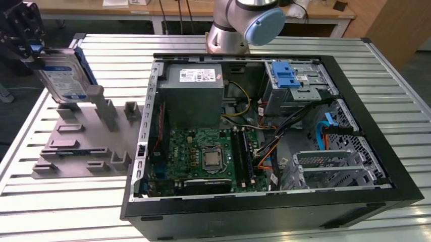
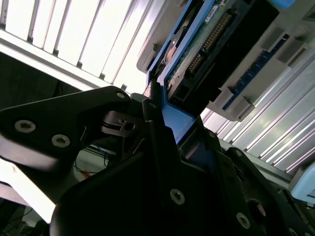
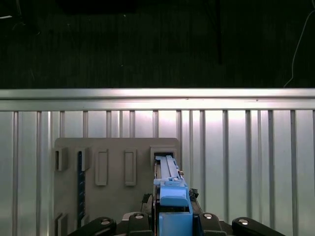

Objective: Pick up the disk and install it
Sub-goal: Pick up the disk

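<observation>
Silver metal under a blue-and-white label, the disk is standing upright on edge over the far corner of the grey fixture plate. The plate is lying on the slatted aluminium table, near the table's edge on the exterior view's left. The gripper is clenching the disk by its upper end. In the first wrist view its black fingers are pressing in on either side of the blue rail, directly over the plate's open slot. I cannot tell whether the disk's lower edge is sitting in that slot or hanging just clear of it.

The step in hand looks like drawing the disk out of its holder. Doing it well probably means pulling straight along the slot's line, so the plastic rails are not scraping or wedging against the grey walls. The grip should be sitting squarely across the rails, because a skewed hold would let the flat body swing once it is free. In the second wrist view the circuit-board face and connector are lying exposed beside the fingers, so nothing should be brushing that side.

The open computer case is resting beside the plate, towards the exterior view's right. Its silver cage with the blue latch is sitting at the case's far corner, with loose cables trailing just beside it.
</observation>
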### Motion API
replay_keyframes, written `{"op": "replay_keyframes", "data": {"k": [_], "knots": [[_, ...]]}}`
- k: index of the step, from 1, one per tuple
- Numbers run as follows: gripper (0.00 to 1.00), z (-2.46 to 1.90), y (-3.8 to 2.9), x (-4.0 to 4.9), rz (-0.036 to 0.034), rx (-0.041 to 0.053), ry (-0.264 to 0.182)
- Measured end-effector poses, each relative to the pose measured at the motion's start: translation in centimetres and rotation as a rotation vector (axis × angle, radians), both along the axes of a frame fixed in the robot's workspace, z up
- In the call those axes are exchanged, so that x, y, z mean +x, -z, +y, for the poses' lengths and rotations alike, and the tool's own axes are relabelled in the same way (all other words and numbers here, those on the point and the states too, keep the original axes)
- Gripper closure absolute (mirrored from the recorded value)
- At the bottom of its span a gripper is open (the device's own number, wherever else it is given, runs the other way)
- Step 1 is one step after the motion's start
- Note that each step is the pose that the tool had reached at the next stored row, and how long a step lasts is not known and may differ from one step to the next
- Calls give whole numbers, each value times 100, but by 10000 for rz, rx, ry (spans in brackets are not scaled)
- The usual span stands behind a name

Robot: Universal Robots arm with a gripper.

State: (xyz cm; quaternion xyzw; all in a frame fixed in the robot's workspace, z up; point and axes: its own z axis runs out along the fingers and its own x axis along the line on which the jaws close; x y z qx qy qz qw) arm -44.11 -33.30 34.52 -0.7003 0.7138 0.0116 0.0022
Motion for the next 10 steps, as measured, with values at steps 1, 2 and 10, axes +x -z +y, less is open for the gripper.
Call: {"op": "replay_keyframes", "data": {"k": [1,2,10], "knots": [[64,0,-6,0,0,0,0],[64,0,-13,0,-1,1,0],[64,0,-70,0,1,0,0]]}}
